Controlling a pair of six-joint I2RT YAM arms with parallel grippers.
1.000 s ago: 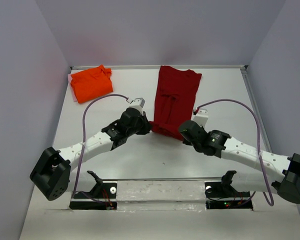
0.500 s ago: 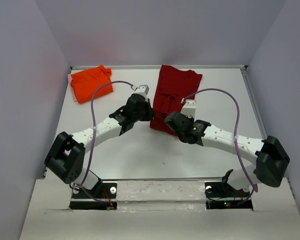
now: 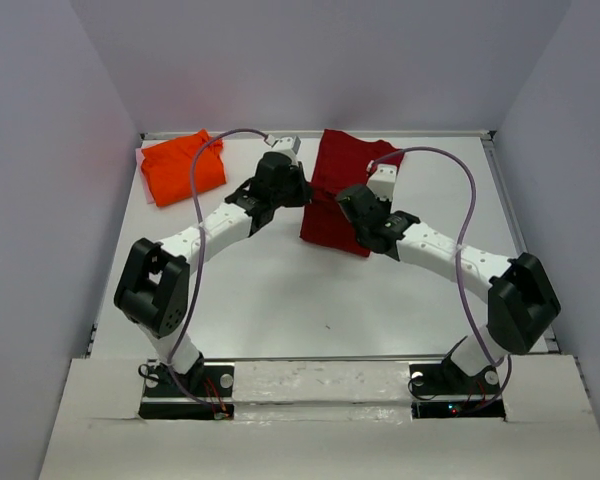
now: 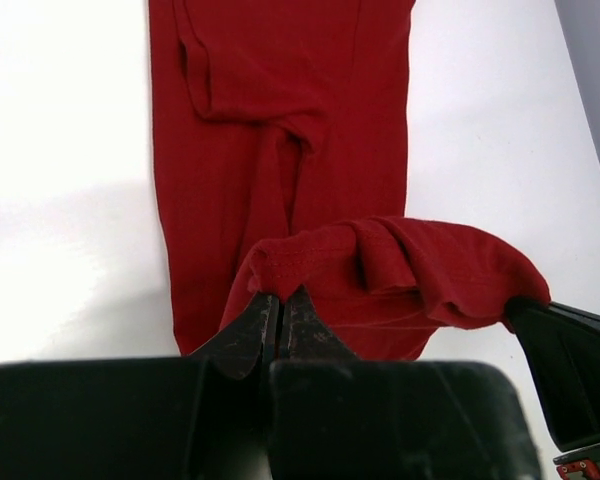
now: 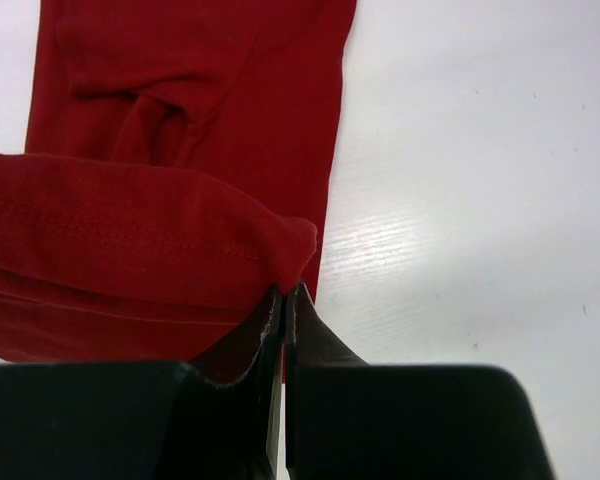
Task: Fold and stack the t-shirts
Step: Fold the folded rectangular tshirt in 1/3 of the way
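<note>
orange t-shirt (image 3: pixel 183 167): folded into a small bundle at 10 o'clock on the worktop (image 3: pixel 280 300), close to the far left corner, well apart from both sets of fingers and touched by nothing
left arm (image 3: pixel 215 225): stretches from its base at 7 o'clock up toward 12 o'clock, its wrist ending just beside the left edge of the red cloth
left fingers (image 4: pixel 265 325): pressed together with no gap, pinching the left corner of the raised hem of the crimson t-shirt; the stitched edge comes straight out of the tips
crimson t-shirt (image 3: pixel 352 165): lies as a long narrow strip running from 12 o'clock at the far edge down toward the centre, sleeves tucked in and creases along its middle; its near end is lifted off the worktop and sags as a loop between the two pairs of fingers, above the flat part of the same shirt; the bend of that loop rests on the worktop at the strip's 6 o'clock end
right fingers (image 5: pixel 305 330): clamped tight on the right corner of the same raised hem, with a thick roll of red cloth bunched at 9 o'clock of the tips in the wrist view
right arm (image 3: pixel 440 255): rises from its base at 5 o'clock, bends at the right side and leans in toward 11 o'clock, its wrist over the right half of the strip
shirts to each other: orange at 9 o'clock of crimson, bare worktop between, not touching
</note>
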